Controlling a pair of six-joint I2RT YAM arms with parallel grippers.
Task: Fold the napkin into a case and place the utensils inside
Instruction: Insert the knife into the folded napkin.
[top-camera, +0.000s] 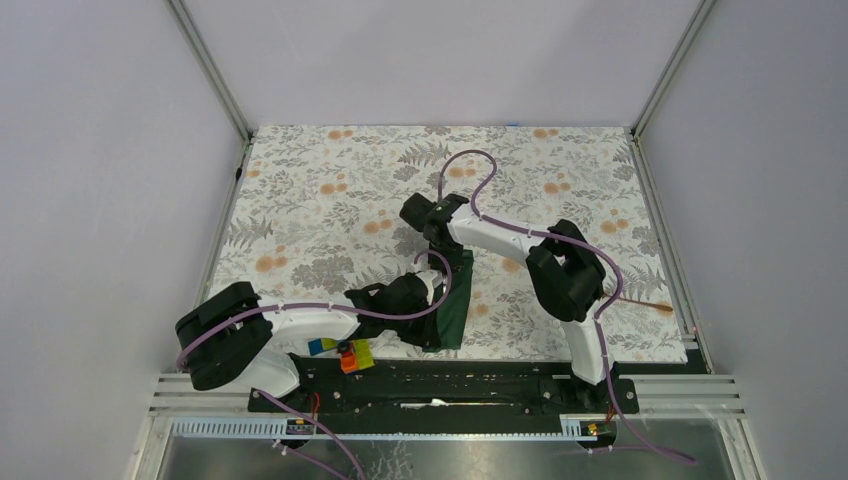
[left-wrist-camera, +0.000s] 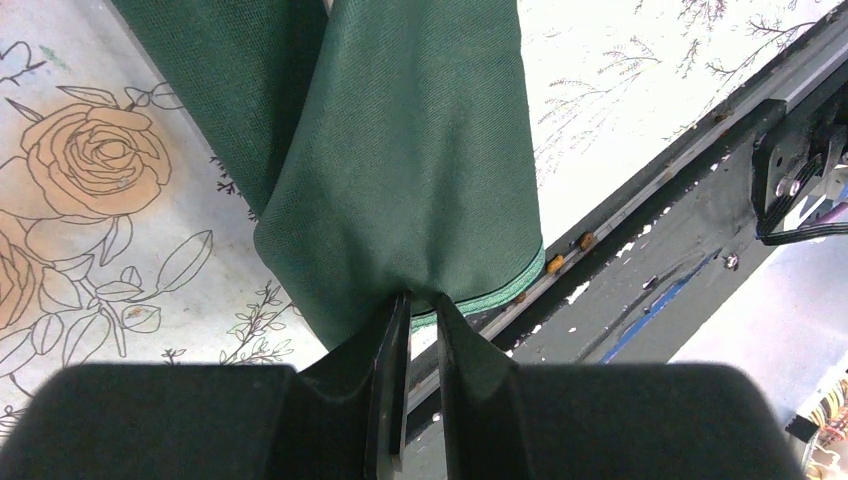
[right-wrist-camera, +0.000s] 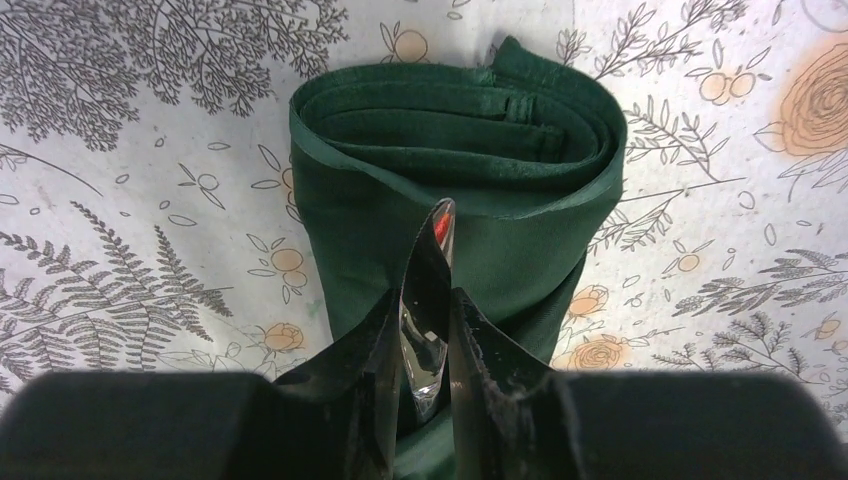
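Fold: looks done. The napkin (top-camera: 455, 300) lies on the desk (top-camera: 330, 200) as a narrow layered case (right-wrist-camera: 455, 130), between the two arms and close to the near edge.
Left fingers (left-wrist-camera: 393, 335): almost closed, pressing on the near end of the case, where the cloth bunches at the tips.
Right fingers (right-wrist-camera: 465, 330): almost closed on the silver utensil (right-wrist-camera: 432, 250), whose tip is above the cloth and points toward the open layered end.
Silver utensil: not yet inside the case, as far as I can judge.
Spoon (top-camera: 645, 303): on the desk to the right, well apart from the case, with nothing touching it.
Blocks (top-camera: 345, 352): by the left arm, no part of the task.
Left to do: slide the silver utensil in, then fetch the spoon and add it.
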